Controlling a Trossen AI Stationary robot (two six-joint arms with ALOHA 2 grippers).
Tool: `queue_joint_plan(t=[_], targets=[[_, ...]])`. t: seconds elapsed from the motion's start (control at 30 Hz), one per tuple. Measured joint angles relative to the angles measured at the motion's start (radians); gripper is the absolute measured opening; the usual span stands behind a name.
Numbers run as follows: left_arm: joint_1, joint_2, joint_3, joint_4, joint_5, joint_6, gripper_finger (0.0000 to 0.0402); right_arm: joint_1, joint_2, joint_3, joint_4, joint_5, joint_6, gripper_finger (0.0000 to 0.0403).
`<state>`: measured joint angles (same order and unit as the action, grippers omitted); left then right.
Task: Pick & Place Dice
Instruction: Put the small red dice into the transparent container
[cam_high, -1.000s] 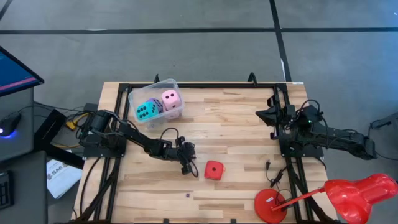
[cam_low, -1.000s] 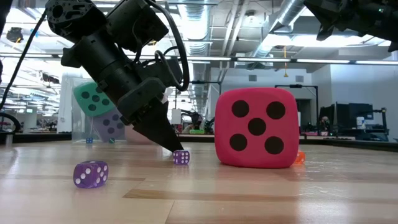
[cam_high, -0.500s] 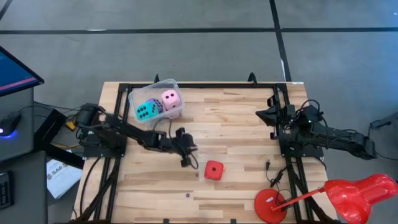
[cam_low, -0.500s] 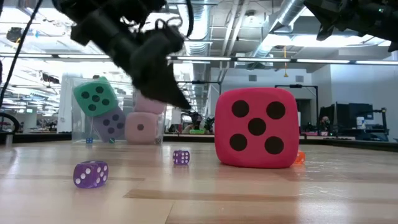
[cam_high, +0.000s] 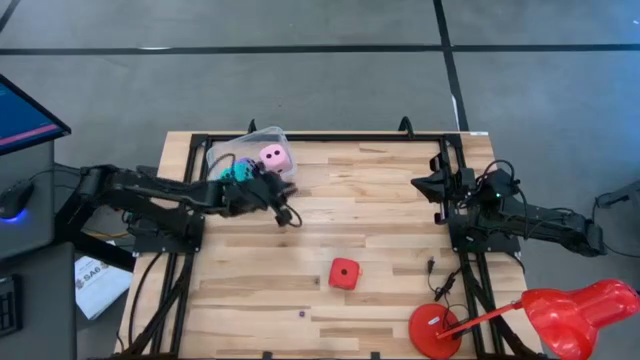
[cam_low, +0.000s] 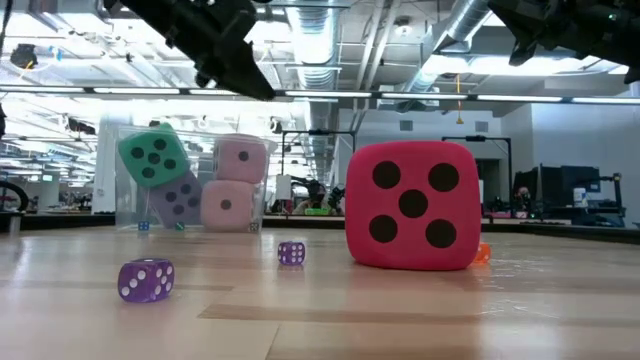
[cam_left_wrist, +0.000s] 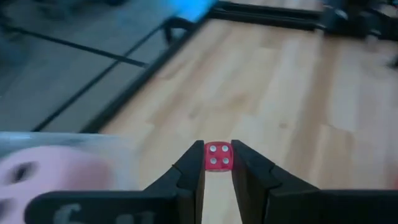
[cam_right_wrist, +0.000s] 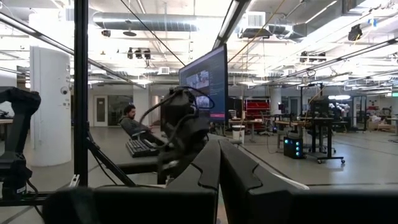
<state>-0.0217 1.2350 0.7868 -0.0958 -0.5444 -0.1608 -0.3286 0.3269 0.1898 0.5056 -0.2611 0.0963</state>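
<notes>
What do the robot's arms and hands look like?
Both arms are black, made of jointed tube-like sections with thin black cables looping along them. The left hand ends in two flat black fingers that taper toward the tips. The right hand has the same dark wedge-shaped fingers. No coloured markings show on them.

Left end effector (cam_high: 287, 215) beside tub (cam_high: 270, 137), holding small die (cam_left_wrist: 218, 156).

Pink die (cam_left_wrist: 37, 177) blurred, cut by frame edge in left wrist view; violet-blue die (cam_low: 178, 200) half hidden behind cyan die (cam_low: 153, 154).
</notes>
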Motion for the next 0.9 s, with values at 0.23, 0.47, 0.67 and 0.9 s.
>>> queue_joint_plan(t=[0.23,0.47,0.67,0.9], targets=[[0.102,-0.094,0.000,-0.049,-0.124,-0.003,0.0053,0.000,0.000,0.000,0.000,0.000,0.000,0.0000],[0.216,-0.132,0.000,-0.118,-0.165,-0.032,0.0053,0.000,0.000,0.000,0.000,0.000,0.000,0.0000],[0.312,-0.131,0.000,-0.293,-0.166,-0.145,0.0053,0.000,0.000,0.000,0.000,0.000,0.000,0.0000],[0.382,-0.131,0.000,-0.405,-0.174,-0.246,0.0053,0.000,0.000,0.000,0.000,0.000,0.000,0.0000]])
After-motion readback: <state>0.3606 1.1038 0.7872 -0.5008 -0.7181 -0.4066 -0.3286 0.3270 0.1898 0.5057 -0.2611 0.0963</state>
